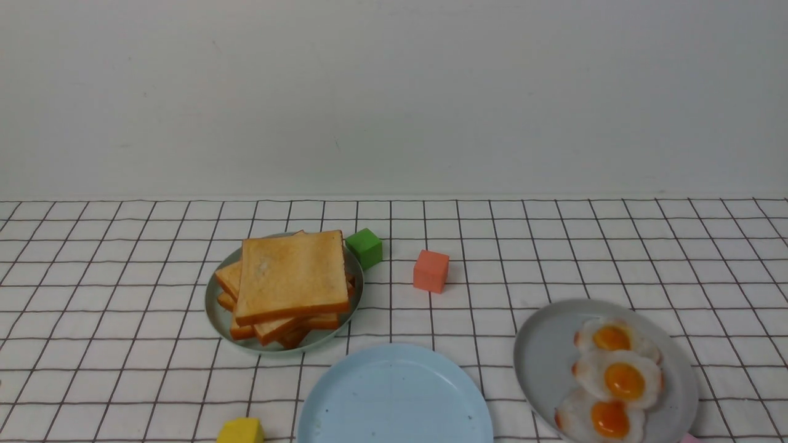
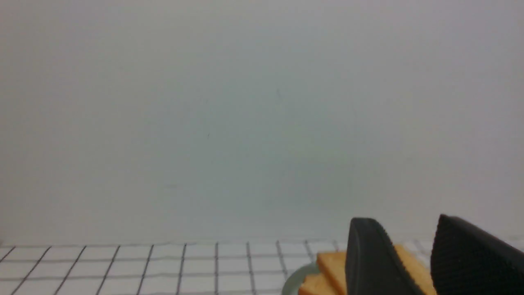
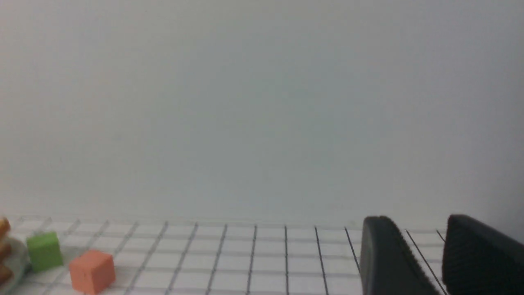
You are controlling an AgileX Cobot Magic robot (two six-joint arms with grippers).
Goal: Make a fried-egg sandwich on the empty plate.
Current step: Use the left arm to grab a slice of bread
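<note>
The pale sky-blue plate (image 1: 394, 400) lies bare at the table's near edge, in the middle. No fried-egg sandwich shows in any view. A stack of several toast slices (image 1: 292, 274) sits on a sage-green plate (image 1: 215, 314) to its far left. Three fried eggs (image 1: 622, 381) lie on a grey plate (image 1: 542, 357) at the right. Neither arm appears in the front view. My left gripper (image 2: 403, 229) is open and empty, with the toast (image 2: 331, 262) farther off behind its fingers. My right gripper (image 3: 417, 225) is open and empty above the checked cloth.
A green cube (image 1: 365, 247) stands just right of the toast plate and an orange cube (image 1: 431, 271) a little farther right. A yellow cube (image 1: 241, 431) sits at the near edge, left of the blue plate. A plain wall backs the table.
</note>
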